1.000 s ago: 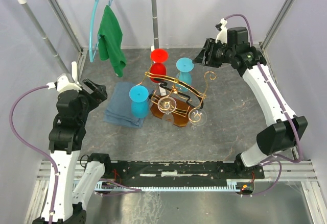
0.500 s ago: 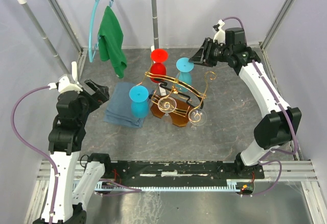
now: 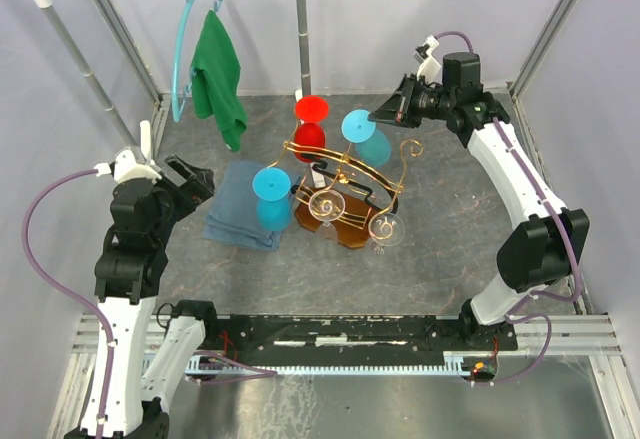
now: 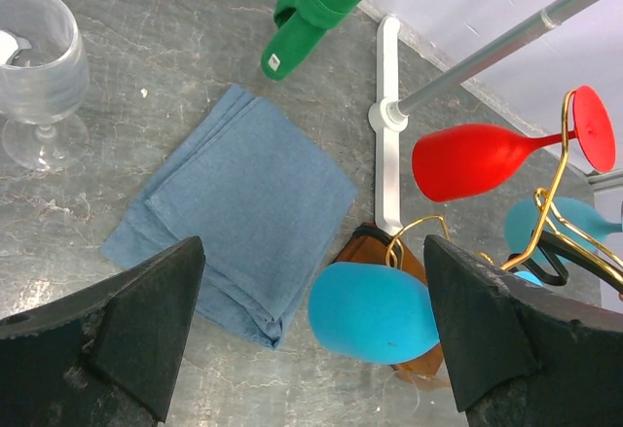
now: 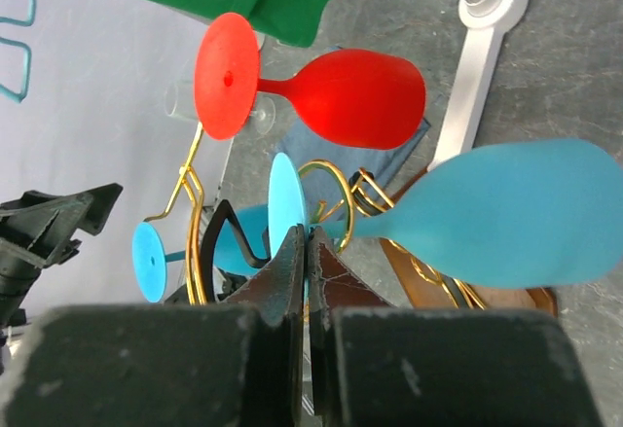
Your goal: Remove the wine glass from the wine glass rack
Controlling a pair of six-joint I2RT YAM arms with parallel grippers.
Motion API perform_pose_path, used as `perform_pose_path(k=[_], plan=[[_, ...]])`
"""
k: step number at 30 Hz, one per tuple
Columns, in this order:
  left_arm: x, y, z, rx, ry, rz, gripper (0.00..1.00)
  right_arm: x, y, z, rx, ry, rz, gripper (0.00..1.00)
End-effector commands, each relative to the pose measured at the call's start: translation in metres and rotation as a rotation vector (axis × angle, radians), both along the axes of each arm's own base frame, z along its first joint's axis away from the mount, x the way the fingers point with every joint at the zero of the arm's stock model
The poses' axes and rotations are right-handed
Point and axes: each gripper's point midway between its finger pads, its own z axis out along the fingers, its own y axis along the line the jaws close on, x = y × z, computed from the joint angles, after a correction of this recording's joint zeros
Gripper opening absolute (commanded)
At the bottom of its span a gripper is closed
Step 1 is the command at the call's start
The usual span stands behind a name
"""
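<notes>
pinched together, the jaws of the right gripper (image 5: 308, 252) clamp the rim of the teal wine glass's foot, at the back right of the rack (image 3: 345, 174). it hangs foot up and bowl down, its long axis leaning off upright, the bowl toward the front right. it looks light, stiff and smooth, probably plastic; the foot's rim is a thin place to hold it, and it may slip or swing there. the left gripper (image 4: 311, 252) waits with its jaws wide apart above a folded blue cloth (image 4: 234, 223), holding nothing.
</notes>
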Motion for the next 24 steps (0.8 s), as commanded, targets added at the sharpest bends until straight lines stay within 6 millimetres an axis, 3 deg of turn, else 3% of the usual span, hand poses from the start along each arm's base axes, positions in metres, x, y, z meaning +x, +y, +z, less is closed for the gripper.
perform_pose_path(k=[1, 17, 20, 24], plan=[[0.000, -0.007, 0.011, -0.038, -0.036, -0.022, 1.00, 0.000, 0.012, 0.014, 0.085, -0.040, 0.059, 0.01], [-0.003, -0.008, 0.005, -0.042, -0.019, -0.031, 1.00, -0.019, 0.002, 0.063, 0.305, -0.069, 0.125, 0.01], [-0.002, -0.010, 0.003, -0.047, -0.019, -0.035, 1.00, -0.021, 0.005, 0.063, 0.341, -0.052, 0.151, 0.01], [-0.002, -0.012, 0.004, -0.056, -0.021, -0.045, 1.00, -0.010, 0.003, 0.049, 0.296, -0.032, 0.118, 0.01]])
